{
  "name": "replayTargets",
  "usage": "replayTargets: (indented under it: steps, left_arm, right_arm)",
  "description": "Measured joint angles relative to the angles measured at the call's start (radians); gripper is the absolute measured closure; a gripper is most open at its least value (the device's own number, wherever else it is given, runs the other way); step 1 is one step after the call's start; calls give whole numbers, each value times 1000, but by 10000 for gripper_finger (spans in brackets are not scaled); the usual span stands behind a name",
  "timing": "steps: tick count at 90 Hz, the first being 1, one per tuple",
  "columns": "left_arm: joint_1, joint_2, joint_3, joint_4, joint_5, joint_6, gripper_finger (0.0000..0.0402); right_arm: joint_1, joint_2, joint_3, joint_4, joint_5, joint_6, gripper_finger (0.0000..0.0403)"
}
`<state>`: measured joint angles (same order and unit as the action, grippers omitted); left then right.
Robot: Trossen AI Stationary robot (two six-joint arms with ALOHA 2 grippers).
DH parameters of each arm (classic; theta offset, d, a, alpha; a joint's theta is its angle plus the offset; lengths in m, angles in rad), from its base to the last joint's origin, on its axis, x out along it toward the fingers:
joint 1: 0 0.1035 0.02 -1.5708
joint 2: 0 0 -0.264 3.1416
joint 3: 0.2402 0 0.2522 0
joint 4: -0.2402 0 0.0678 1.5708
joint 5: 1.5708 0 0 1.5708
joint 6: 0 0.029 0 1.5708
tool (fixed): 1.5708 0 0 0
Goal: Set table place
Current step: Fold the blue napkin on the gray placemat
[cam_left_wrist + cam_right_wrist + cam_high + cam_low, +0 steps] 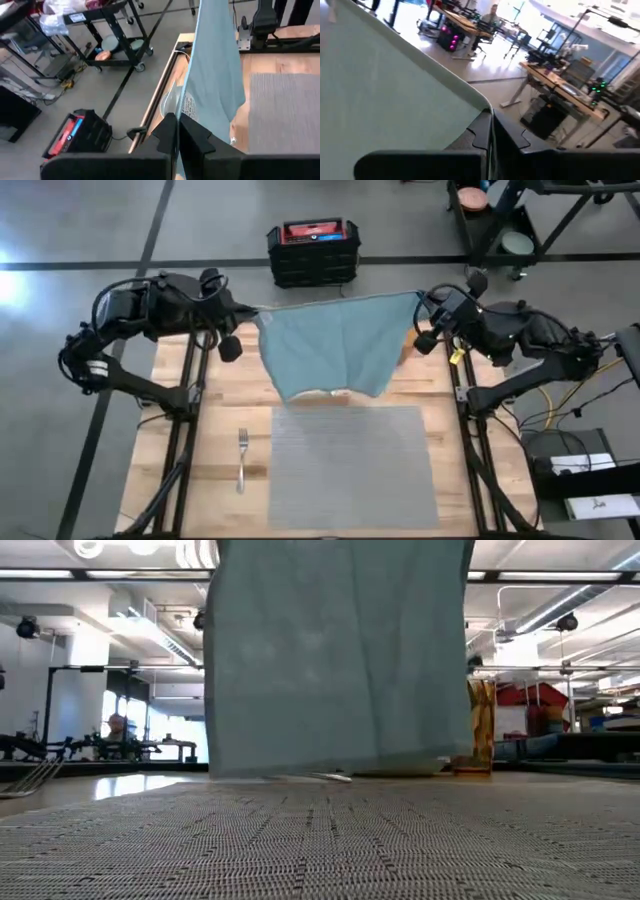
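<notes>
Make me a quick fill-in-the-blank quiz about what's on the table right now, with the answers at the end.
1. Both hands, left hand and right hand, hold up a teal ____ by its top corners.
2. The silver fork lies on the wooden table, to the ____ of the grey placemat in the high view.
3. A black ____ sits on the floor beyond the table.

Answers: napkin; left; crate

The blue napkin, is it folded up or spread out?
Spread out. The napkin hangs like a curtain, its top corners pinched by the left gripper and right gripper, above the table.
</notes>
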<state>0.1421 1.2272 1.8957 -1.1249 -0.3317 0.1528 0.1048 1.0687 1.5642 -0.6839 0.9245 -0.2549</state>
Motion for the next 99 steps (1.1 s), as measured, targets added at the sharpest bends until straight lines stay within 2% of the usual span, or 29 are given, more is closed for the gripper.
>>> replayTargets:
  steps: [19,30,48,61,76,99]
  left_arm:
    - [-24,50,130,-141,34,-63,402]
    - [-68,52,137,-220,55,-141,402]
    - [-220,42,97,-255,52,-265,402]
    - [-360,48,45,-254,12,-383,402]
    - [-512,68,-50,-240,-28,-525,402]
    - [-719,106,-254,-20,-44,-672,402]
  right_arm:
    - [44,-1,63,-27,-17,20,403]
    - [94,0,101,-163,-61,155,403]
    - [221,2,105,-356,-94,393,403]
    - [356,22,104,-479,-94,584,403]
    - [517,70,79,-541,-94,760,403]
    - [703,203,-2,-543,-94,957,403]
